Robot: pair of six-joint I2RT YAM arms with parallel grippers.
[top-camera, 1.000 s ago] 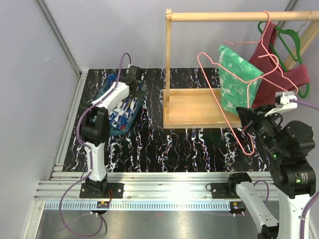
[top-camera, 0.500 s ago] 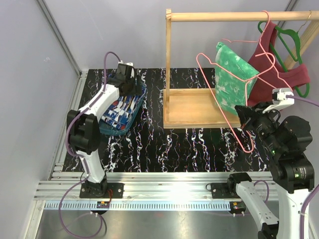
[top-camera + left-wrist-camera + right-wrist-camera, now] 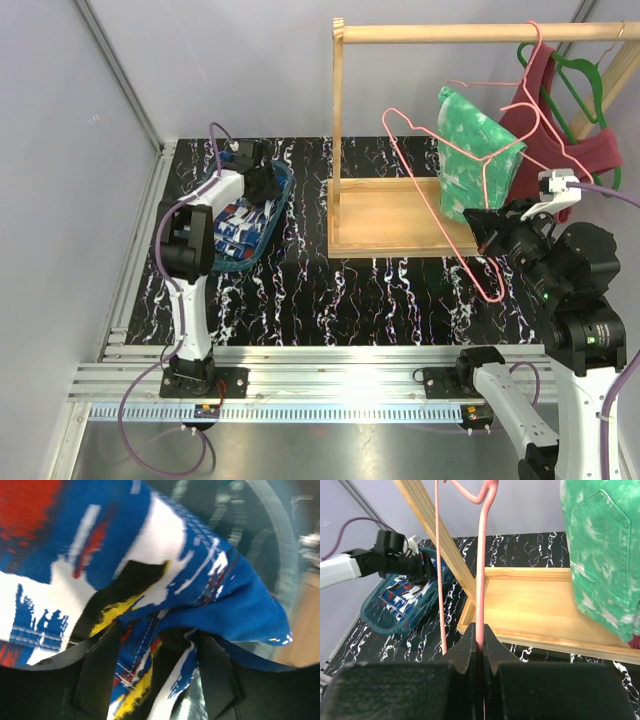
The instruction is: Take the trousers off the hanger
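Observation:
The blue printed trousers [image 3: 235, 228] lie in a teal basket [image 3: 222, 264] at the left. My left gripper [image 3: 262, 182] is down at the basket's far right end. In the left wrist view its fingers [image 3: 97, 672] stand wide apart with folds of the blue trousers [image 3: 225, 595] between them, so it is open. The green mottled trousers [image 3: 475, 150] hang over a pink wire hanger [image 3: 425, 175] that is on the rod. My right gripper [image 3: 488, 232] is shut on another, empty pink hanger's lower wire [image 3: 481, 580]. The green trousers [image 3: 600, 555] hang to its right.
A wooden rack has a top rod [image 3: 450, 33] and a base tray [image 3: 390, 225]. A dark red tank top [image 3: 590, 155] hangs on a green hanger [image 3: 592, 95]. Grey walls close the back and left.
My left gripper has dropped into the basket's far end. The empty pink hanger has shifted slightly left with my right gripper.

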